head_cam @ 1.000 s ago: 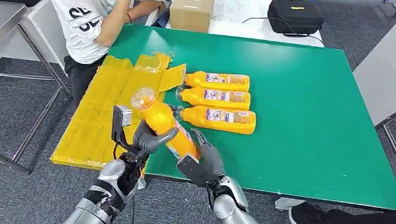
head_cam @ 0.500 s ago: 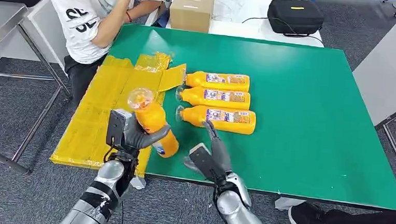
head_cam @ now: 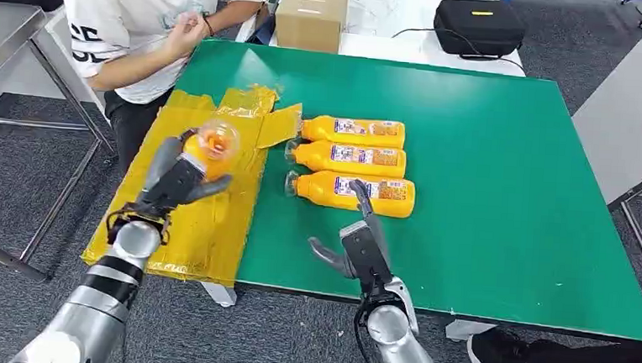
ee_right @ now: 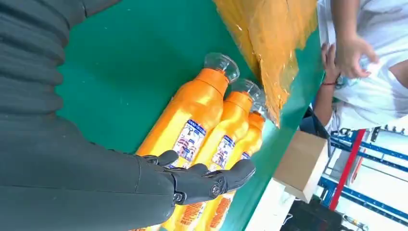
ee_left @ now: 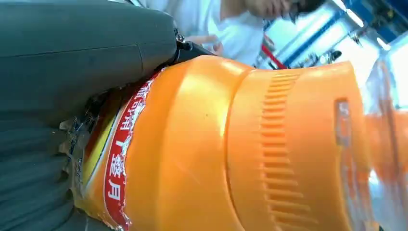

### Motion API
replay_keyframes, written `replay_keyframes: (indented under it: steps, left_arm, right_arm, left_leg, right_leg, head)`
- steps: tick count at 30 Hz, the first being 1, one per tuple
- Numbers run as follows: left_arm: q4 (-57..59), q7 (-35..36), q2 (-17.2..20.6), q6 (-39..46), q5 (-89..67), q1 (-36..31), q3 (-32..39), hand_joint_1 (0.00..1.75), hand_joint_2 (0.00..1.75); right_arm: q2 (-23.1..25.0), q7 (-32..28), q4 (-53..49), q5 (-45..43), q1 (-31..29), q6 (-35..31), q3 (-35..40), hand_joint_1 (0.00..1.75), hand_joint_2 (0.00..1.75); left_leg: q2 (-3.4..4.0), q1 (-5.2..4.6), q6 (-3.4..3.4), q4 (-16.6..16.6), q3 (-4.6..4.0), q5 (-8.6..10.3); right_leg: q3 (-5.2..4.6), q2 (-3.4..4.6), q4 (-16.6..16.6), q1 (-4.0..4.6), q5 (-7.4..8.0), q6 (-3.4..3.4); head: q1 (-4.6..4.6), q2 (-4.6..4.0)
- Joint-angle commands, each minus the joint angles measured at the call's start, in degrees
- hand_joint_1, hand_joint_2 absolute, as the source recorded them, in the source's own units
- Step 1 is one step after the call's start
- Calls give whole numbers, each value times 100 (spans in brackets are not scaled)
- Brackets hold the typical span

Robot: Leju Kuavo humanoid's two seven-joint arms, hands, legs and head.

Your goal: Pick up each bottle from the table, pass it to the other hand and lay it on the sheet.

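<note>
**Bottle over the sheet, ready to be laid down**

You had the left hand [head_cam: 176, 179] wrapped around one orange bottle [head_cam: 216, 141], held up in the air above the yellow sheet [head_cam: 164, 214]. The clear cap pointed up toward the head camera. In the left wrist view the bottle [ee_left: 231, 149] sat tight against the palm. So the step looked like the last one for this bottle: laying it on the sheet.

Your right hand [head_cam: 362, 245] held nothing. Its fingers were spread, and it hovered over the near edge of the green table [head_cam: 503, 184], close to the nearest of three bottles [head_cam: 352, 191].

The next move, I think, called for you to tip the bottle onto its side, bring it low and let go gently. It is round, so it could roll off the sheet.

The three bottles lay side by side in a neat row near the middle of the table, caps pointing at the sheet. The sheet covered the table's left edge. A person [head_cam: 133, 27] in a white shirt sat at the far left corner. A cardboard box [head_cam: 311, 16] and a black case [head_cam: 479, 26] sat past the far edge. The floor was grey carpet.
</note>
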Motion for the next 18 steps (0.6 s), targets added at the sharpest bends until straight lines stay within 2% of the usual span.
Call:
replay_keyframes:
  steps: [1,6,9,17,18]
  left_arm:
    - [1075,190,597,-5,-1274,-716,-304,175,175]
    - [2713,73,939,-95,-2348,-1359,-929,175,175]
    - [3494,85,953,-102,-2784,-1632,-1250,175,175]
    - [3528,89,932,-73,-2790,-1635,-1254,175,175]
    - [3528,89,932,-73,-2790,-1635,-1254,175,175]
  right_arm:
    - [30,-35,43,-91,-96,147,-231,0,175]
    - [75,-145,285,-137,-223,309,-186,0,175]
    - [154,-219,545,-126,-390,351,-73,0,175]
    - [171,-221,569,-130,-413,353,-61,0,175]
    - [171,-221,569,-130,-413,353,-61,0,175]
  left_leg:
    - [-1,2,-4,0,20,-9]
    - [2,1,-7,-4,29,-8]
    - [4,2,-8,-3,30,-8]
    - [3,2,-8,-3,13,2]
    - [5,4,-10,1,33,-9]
  right_leg:
    - [20,0,0,2,-10,-6]
    - [25,1,1,1,-10,-9]
    - [25,4,1,3,-8,-10]
    - [10,3,3,0,-3,-4]
    - [30,6,6,3,-13,-7]
  head:
    - [0,0]
    - [0,0]
    - [0,0]
    - [2,0]
    - [2,0]
